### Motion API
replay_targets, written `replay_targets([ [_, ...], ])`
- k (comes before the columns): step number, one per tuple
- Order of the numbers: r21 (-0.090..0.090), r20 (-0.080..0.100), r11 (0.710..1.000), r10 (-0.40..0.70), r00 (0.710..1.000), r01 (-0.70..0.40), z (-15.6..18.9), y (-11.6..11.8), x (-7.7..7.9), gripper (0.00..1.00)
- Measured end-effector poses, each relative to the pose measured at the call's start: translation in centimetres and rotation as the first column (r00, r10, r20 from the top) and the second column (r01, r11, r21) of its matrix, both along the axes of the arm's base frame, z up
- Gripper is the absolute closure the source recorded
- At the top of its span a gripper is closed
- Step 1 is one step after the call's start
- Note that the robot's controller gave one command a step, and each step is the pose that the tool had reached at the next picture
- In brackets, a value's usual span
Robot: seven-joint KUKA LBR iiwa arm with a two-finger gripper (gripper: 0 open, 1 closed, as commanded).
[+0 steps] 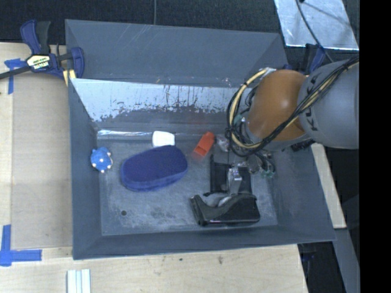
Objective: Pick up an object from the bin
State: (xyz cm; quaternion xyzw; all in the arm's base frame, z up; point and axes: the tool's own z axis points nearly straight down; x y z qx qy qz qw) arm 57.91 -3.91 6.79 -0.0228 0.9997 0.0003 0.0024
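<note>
Now, gripper [234, 179]: low over black object [229, 211], lower right of bin [84, 194].
Grip: spread or pressed together, cannot tell.
Nearby: orange block [204, 143], blue oval [154, 168].

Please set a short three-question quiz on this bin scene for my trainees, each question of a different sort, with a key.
1. Fill in: in the camera view, the blue spotted ball lies to the ___ of the blue oval object.
2. True or false: the orange block lies apart from the blue oval object, not on it.
3. Which thing lies nearest the gripper?
A) the blue spotted ball
B) the orange block
C) the black object

Key: 1 left; 2 true; 3 C.
</note>
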Motion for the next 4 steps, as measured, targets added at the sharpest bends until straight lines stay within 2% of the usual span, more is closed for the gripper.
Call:
replay_targets([
  [3,-0.001,0.005,1.000,0.003,1.000,-0.003,0.14,-0.03,0.21,0.00],
  [4,-0.001,0.009,1.000,0.003,1.000,-0.003,0.27,-0.02,0.33,1.00],
])
